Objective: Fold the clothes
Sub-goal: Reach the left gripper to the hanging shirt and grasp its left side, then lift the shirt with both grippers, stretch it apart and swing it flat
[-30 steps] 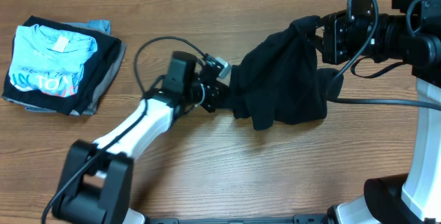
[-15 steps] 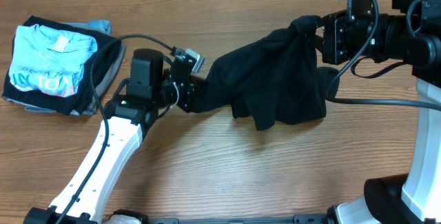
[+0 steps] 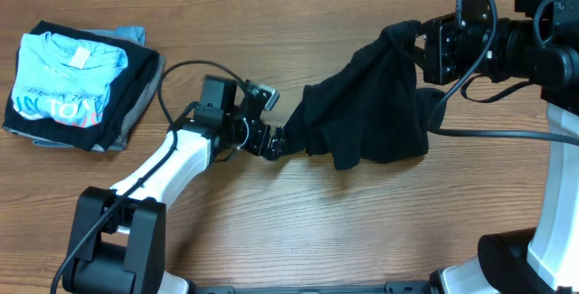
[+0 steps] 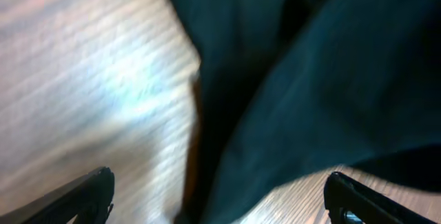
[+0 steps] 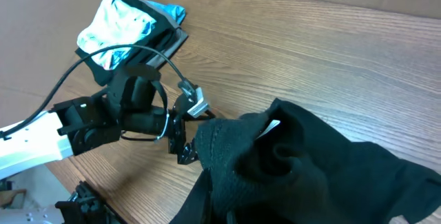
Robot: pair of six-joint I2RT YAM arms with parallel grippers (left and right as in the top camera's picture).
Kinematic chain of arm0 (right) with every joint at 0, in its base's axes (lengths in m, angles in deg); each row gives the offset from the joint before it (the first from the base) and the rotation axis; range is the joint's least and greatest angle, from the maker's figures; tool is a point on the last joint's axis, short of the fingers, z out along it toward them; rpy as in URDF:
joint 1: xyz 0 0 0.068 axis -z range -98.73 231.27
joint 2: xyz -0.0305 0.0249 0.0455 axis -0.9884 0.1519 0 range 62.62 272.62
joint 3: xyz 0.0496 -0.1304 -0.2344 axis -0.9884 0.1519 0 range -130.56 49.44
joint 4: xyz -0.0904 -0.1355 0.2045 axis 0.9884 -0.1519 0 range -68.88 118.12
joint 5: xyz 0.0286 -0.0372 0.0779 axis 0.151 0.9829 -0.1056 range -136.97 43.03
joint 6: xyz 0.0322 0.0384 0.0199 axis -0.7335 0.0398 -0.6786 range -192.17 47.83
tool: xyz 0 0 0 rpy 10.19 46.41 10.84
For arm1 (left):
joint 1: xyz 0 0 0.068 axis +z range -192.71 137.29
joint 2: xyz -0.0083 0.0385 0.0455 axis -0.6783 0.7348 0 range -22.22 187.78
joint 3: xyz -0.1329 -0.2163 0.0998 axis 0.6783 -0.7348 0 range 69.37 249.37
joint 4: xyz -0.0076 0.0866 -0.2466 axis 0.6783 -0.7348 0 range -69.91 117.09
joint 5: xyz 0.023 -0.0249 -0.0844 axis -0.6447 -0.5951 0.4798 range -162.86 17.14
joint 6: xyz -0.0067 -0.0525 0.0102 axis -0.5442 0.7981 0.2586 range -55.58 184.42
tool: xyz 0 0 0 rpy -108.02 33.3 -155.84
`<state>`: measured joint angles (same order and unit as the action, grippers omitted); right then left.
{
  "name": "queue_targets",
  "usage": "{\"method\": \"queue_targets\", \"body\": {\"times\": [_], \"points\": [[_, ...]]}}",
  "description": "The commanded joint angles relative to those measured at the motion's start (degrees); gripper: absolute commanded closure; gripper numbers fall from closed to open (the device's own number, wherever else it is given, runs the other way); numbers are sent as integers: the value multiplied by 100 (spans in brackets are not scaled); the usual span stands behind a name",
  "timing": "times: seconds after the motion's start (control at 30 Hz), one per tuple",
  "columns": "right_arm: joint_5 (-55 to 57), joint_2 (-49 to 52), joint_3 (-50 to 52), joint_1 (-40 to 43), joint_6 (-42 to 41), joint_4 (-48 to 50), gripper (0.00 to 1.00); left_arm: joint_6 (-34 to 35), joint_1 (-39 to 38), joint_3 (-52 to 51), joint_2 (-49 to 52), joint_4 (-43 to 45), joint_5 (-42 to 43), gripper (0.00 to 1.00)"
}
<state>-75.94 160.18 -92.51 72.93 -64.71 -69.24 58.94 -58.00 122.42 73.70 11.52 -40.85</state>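
The black T-shirt (image 3: 371,118) hangs in a bunch from my right gripper (image 3: 419,48), which is shut on its top corner at the back right. Its lower part rests on the wood. In the right wrist view the shirt (image 5: 310,169) covers the fingers. My left gripper (image 3: 276,142) is low at the shirt's left edge with its jaws wide open. In the left wrist view the dark cloth (image 4: 310,79) lies just ahead of the left gripper (image 4: 220,203), between the lines of the two fingertips, and neither touches it.
A stack of folded clothes sits at the back left, a light blue printed T-shirt (image 3: 63,81) on top of black and grey ones. The right arm's base (image 3: 552,213) stands at the right edge. A black cable (image 3: 194,68) loops over the left arm.
The left gripper pulled the shirt's edge leftward, then opened and let it go. The edge has dropped back to the right, and the gripper now sits beside it.
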Motion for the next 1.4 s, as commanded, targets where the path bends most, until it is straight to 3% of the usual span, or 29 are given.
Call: {"method": "queue_targets", "body": {"times": [0.0, 0.17, 0.43, 0.93, 1.13, 1.2, 1.37], "points": [[87, -188, -13, -2, -24, 31, 96, 7, -26, -2, -46, 424, 643, 0], [83, -188, -13, -2, -24, 31, 96, -793, -164, -2, -44, 647, 658, 0], [83, -188, -13, -2, -26, 31, 96, -1513, -389, -2, -39, 693, 702, 0], [83, -232, -13, -2, -173, 31, 96, -1635, -393, -2, 474, 1082, 927, 0], [83, -236, -13, -2, -173, 31, 96, -1615, -391, -2, 474, 1095, 1469, 0], [85, -236, -13, -2, -173, 33, 96, -1556, -389, -2, 474, 1091, 1558, 6], [85, -236, -13, -2, -173, 31, 96, -1255, -354, -2, 468, 1091, 1582, 61]]}}
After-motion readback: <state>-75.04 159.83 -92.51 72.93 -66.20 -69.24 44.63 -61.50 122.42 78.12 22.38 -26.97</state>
